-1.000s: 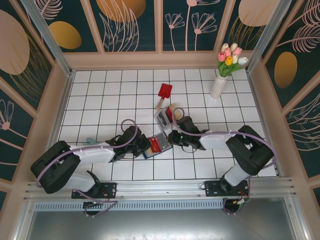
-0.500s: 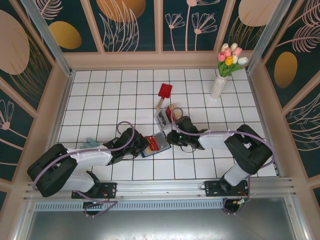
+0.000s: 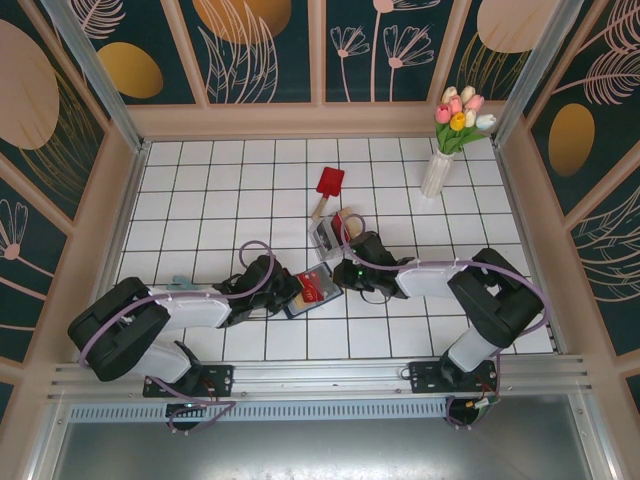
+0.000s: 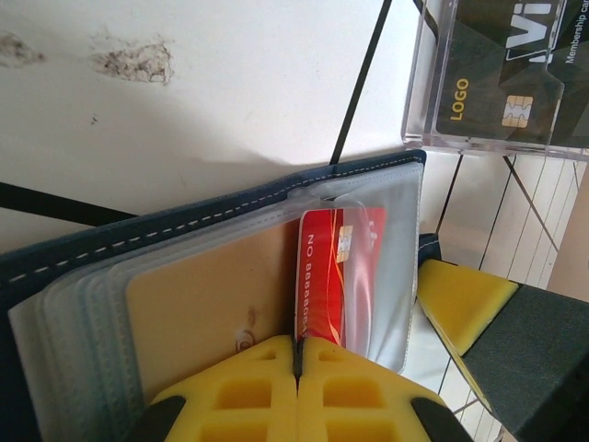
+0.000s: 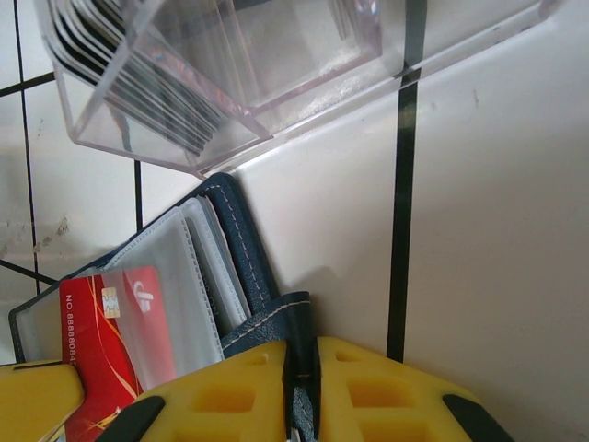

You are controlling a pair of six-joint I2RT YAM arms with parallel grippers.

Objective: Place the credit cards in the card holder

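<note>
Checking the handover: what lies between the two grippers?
Top view: the open card holder lies between them; the left gripper is shut on its red card, the right gripper on its edge.

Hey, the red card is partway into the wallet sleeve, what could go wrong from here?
The left gripper pinches the red plastic card by one end, partly inside a clear sleeve of the navy folding wallet; pushed crooked, it may jam or crumple the sleeve. The right gripper clamps just a narrow navy flap, so the wallet could slip and slide toward the clear plastic box close by.
</note>
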